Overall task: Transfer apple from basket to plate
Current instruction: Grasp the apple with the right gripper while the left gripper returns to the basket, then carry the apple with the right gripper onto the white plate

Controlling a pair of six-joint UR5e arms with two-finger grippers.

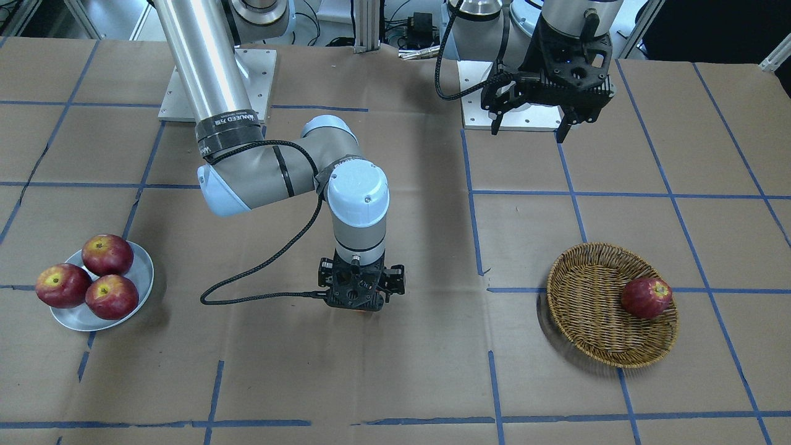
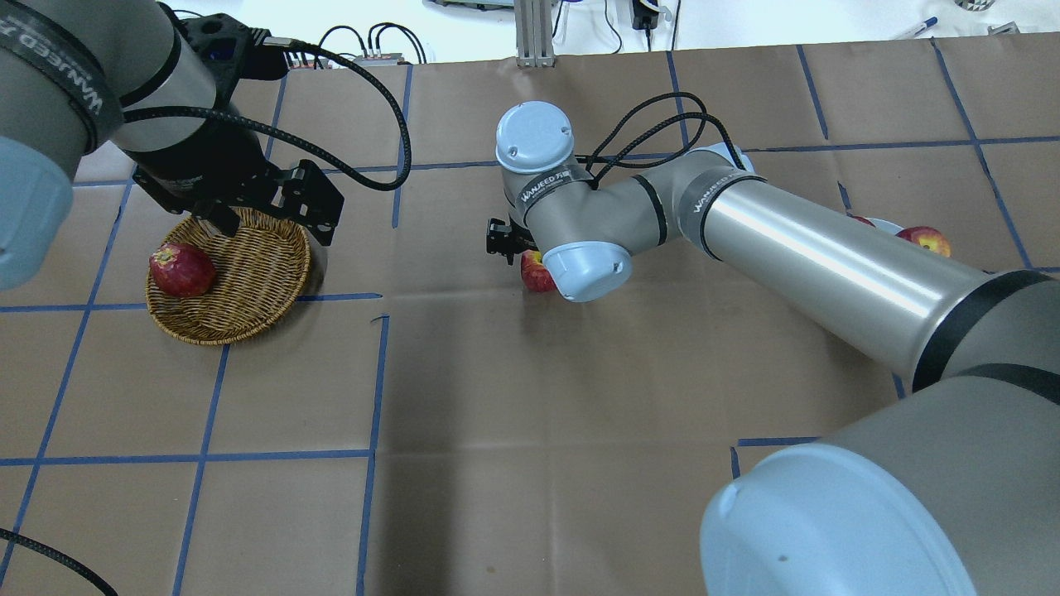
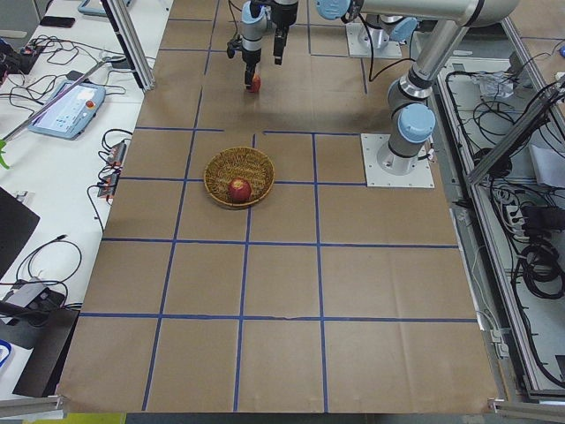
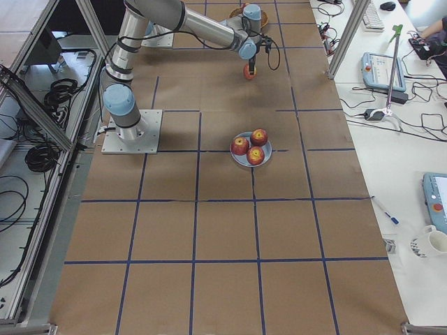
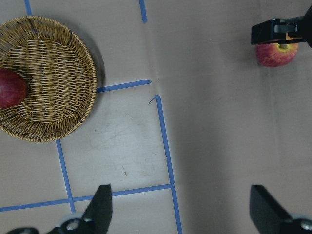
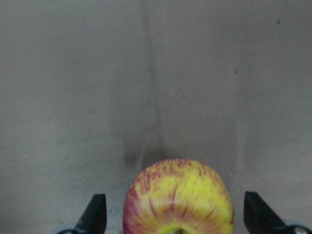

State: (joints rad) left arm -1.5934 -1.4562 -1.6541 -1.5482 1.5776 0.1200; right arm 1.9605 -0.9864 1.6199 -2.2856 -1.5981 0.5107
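Fingers of right arm (image 6: 95, 214) point straight down, spread astride apple (image 6: 178, 197), not touching; left fingers (image 5: 100, 209) spread, near basket (image 5: 48, 78).

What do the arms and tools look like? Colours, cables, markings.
Right arm and left arm: silver tube, grey joints, pale blue end caps, black bands lettered WANJEED. Left tool and right tool are black skeletal frames, each fed by a black braided cable.

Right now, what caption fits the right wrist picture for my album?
Yellow, red-streaked apple sits inside the open right gripper on the brown paper table.
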